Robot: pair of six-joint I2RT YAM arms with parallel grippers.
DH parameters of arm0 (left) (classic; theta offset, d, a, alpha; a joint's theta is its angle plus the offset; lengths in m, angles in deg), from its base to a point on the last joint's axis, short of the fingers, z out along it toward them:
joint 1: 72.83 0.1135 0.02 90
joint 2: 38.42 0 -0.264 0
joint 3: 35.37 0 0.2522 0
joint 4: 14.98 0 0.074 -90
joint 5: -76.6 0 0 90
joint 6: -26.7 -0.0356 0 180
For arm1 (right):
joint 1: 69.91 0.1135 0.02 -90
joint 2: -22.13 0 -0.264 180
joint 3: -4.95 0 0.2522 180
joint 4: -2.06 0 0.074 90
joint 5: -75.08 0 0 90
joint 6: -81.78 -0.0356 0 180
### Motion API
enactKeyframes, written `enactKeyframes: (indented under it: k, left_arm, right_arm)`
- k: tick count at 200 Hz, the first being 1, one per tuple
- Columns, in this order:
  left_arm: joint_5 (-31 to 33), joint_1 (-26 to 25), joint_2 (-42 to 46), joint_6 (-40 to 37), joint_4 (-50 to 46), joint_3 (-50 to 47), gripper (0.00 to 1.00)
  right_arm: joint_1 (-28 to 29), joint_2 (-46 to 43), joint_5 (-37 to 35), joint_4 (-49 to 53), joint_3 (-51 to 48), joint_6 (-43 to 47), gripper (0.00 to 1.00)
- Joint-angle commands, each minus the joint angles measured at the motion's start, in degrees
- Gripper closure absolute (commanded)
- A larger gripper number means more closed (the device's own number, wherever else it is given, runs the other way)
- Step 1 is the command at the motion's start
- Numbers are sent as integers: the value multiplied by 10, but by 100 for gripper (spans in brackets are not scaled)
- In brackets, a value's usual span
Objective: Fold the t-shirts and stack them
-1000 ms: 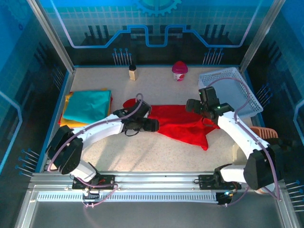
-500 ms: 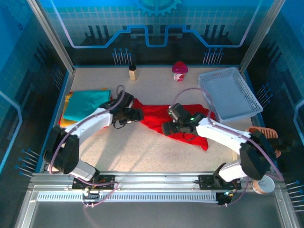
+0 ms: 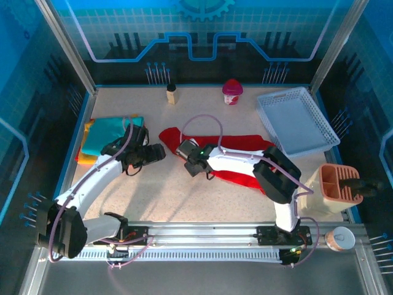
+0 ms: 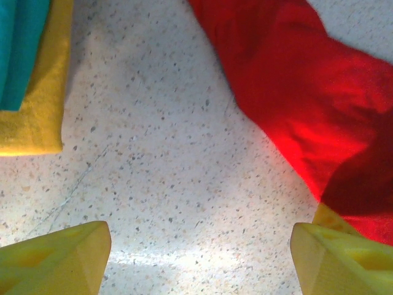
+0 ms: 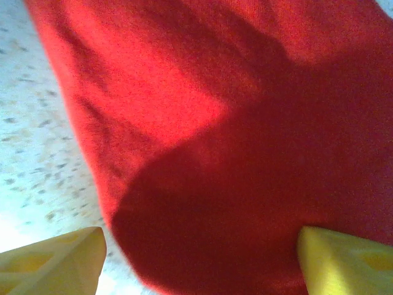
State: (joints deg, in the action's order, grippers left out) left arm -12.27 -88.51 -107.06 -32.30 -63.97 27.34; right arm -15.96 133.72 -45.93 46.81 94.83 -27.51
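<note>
The bright red t-shirt (image 3: 230, 153) lies crumpled in a long band across the middle of the table. My right gripper (image 3: 187, 158) hovers low over its left part, open, with red cloth (image 5: 233, 153) beneath the spread fingers (image 5: 58, 258) and table showing at the left. My left gripper (image 3: 153, 153) is open over bare table just left of the shirt, nothing between its fingertips (image 4: 61, 258); the red t-shirt (image 4: 295, 104) edge lies by the right one. The folded teal t-shirt (image 3: 113, 135) sits on a yellow t-shirt (image 4: 37, 104) at the left edge.
A white lattice basket (image 3: 298, 120) stands at the back right. A pink cup (image 3: 232, 91) and a small bottle (image 3: 172, 93) stand along the back. A peach-coloured holder (image 3: 336, 183) and a tape roll (image 3: 336, 238) are at the front right.
My right gripper has swept left across the red shirt to its left end. My left gripper has pulled back left, off the shirt, toward the teal stack.
</note>
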Motion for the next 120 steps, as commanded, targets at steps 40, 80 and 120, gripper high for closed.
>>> enactKeyframes:
  k: [40,80,120]
  left_arm:
    - [-31,4,7,8,-1,-35,22]
    - [-45,3,-10,10,8,-38,23]
    - [-35,4,-25,-1,13,-40,22]
  right_arm:
    - [9,32,-44,17,26,16,44]
    - [-4,10,-29,23,44,22,91]
    - [-92,-61,185,11,41,12,100]
